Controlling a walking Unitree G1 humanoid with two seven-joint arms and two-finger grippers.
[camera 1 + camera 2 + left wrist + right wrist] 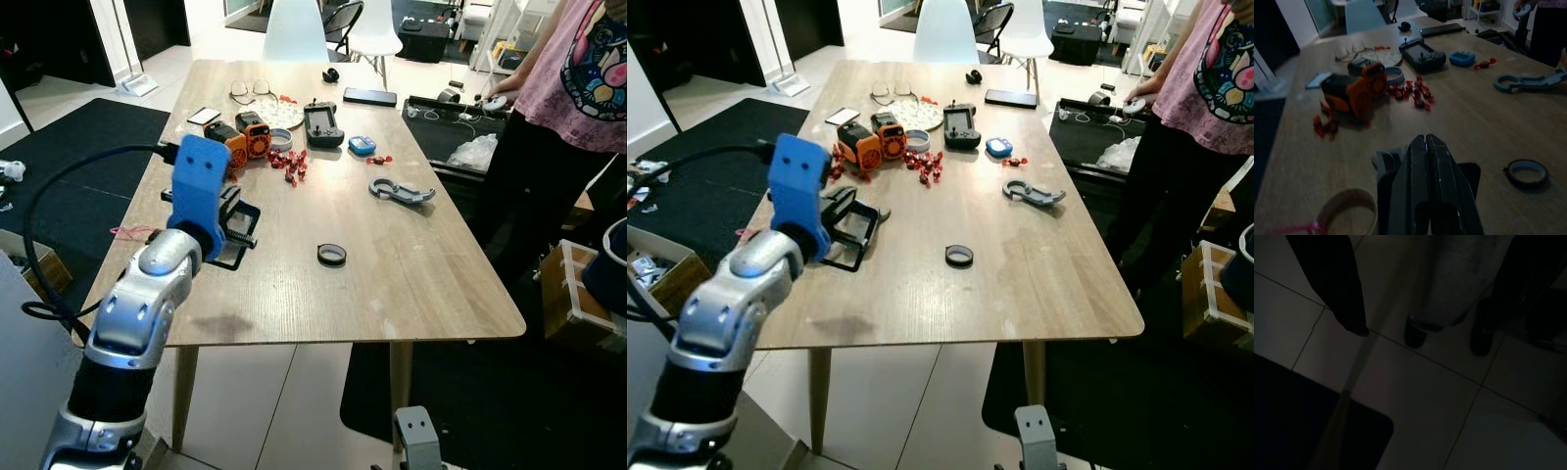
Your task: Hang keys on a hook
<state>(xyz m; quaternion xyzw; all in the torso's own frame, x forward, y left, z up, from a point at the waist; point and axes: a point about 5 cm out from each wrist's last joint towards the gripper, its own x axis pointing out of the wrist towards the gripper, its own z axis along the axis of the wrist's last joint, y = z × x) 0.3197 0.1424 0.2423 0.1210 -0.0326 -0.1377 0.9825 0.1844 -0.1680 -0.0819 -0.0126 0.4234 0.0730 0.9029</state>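
Observation:
My left gripper hovers low over the left part of the wooden table, its black fingers pressed together with nothing visible between them. A small grey piece shows beside the fingertips; I cannot tell what it is. A pale ring with a pink cord lies nearer the wrist, by the table's left edge. A grey hook-shaped piece lies right of the table's middle. My right arm hangs idle over the dark tiled floor, its fingers spread apart.
A black tape ring lies mid-table. Further back are orange gadgets, several red bits, a black controller, a blue disc, glasses and phones. A person stands at the table's right side. Chairs stand beyond the far end.

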